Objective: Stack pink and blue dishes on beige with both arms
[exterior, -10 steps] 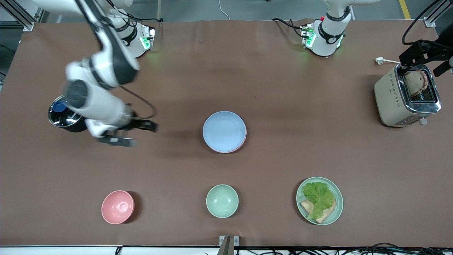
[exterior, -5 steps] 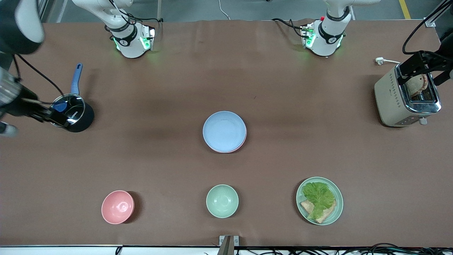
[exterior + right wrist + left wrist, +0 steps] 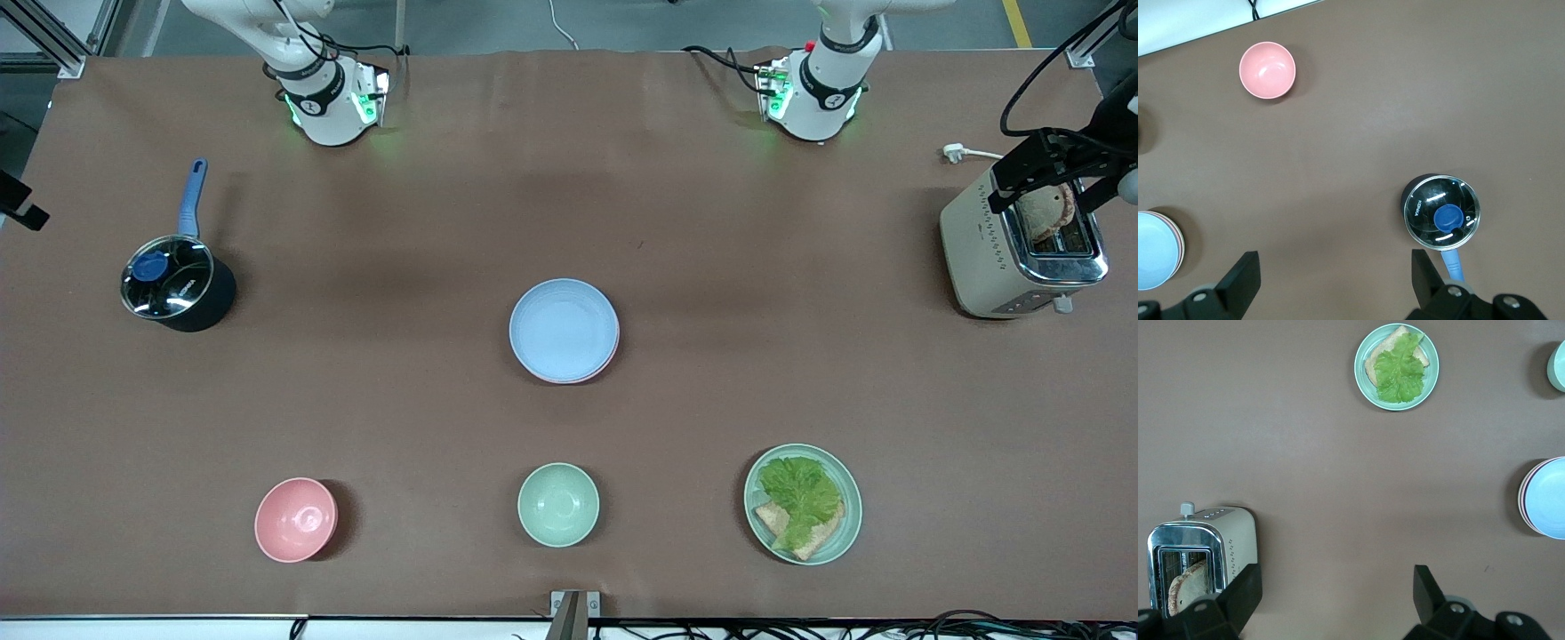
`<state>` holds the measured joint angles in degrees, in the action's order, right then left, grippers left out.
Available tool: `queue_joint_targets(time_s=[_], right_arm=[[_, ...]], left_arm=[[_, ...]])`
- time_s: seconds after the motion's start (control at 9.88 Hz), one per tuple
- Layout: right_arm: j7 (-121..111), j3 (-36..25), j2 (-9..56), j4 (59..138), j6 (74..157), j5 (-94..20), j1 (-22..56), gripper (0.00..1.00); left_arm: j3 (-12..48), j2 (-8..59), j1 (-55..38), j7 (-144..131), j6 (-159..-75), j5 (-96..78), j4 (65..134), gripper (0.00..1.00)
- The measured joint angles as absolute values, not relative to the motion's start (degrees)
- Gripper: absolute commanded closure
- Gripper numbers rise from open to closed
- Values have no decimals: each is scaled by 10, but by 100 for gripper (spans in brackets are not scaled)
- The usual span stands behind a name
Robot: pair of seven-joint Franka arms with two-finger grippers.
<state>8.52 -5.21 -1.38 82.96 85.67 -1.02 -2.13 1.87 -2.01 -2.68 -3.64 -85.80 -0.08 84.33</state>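
Bowls sit nearest the front camera: a small pink bowl (image 3: pixel 296 520) toward the right arm's end, a small mint-green bowl (image 3: pixel 558 504) mid-tabletop, and a mint-green plate carrying lettuce and bread (image 3: pixel 803 504) toward the left arm's end. Farther from the camera, at the centre of the brown tabletop (image 3: pixel 800 356), lies the round light-blue plate (image 3: pixel 563 329), with the rim of the pink plate (image 3: pixel 613 342) showing beneath it; the beige plate cannot be seen under them. The stack looks complete. Farther again stand a black saucepan with a glass lid and blue handle (image 3: pixel 178 286) and a cream toaster holding bread (image 3: pixel 1022 242). The left tool (image 3: pixel 1338 597), fingers apart and holding nothing, hangs over the toaster; the right tool (image 3: pixel 1335 280), also spread and holding nothing, hangs near the saucepan at the tabletop's edge. The stack lies midway between both, so neither arm is clearly nearer.
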Motion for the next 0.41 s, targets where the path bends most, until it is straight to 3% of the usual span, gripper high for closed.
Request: queue_joint_targets(time_s=[0.41], right_arm=[[15,-52,-2,831,840,-10,-32,0]], left_arm=[[18,-20,-27,-35,-857,-3,843,0]])
